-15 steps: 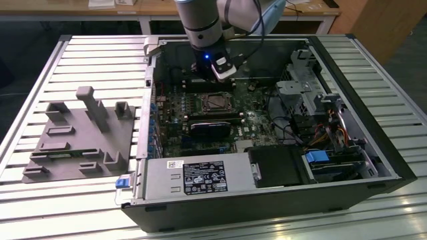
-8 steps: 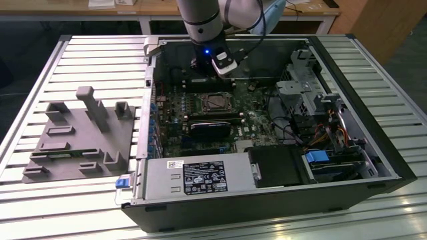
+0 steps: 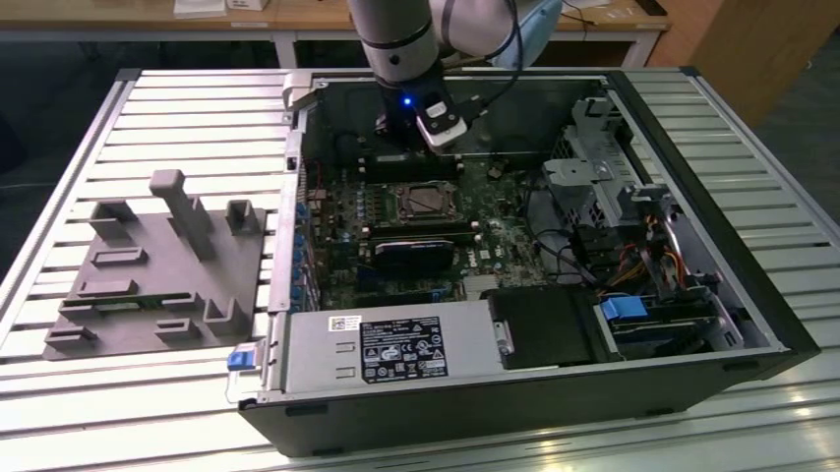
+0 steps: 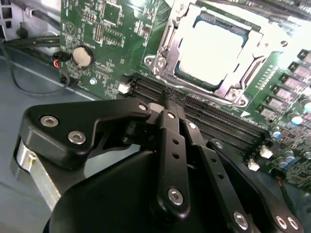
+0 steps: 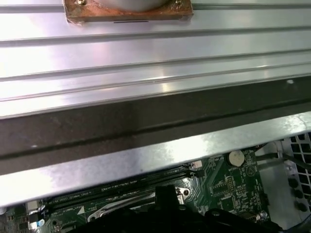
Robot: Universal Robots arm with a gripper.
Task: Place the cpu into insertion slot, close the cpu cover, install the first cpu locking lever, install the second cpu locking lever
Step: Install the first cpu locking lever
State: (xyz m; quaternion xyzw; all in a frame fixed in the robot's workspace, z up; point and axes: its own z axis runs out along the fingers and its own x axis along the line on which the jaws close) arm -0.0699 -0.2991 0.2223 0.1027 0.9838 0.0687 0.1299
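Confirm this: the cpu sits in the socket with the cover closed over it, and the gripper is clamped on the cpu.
Not quite. The cpu does sit in the socket with the cover down around it, but the gripper is not on it. In the second wrist view its fingers meet over the memory slots beside the socket, holding nothing.

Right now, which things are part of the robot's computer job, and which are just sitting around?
For the job:
- cpu, lying in the insertion slot
- cpu cover, framing the chip
- pincer, above the memory slots beside the socket

Just lying about:
- round coin battery
- grey fixture block outside the case
- power supply
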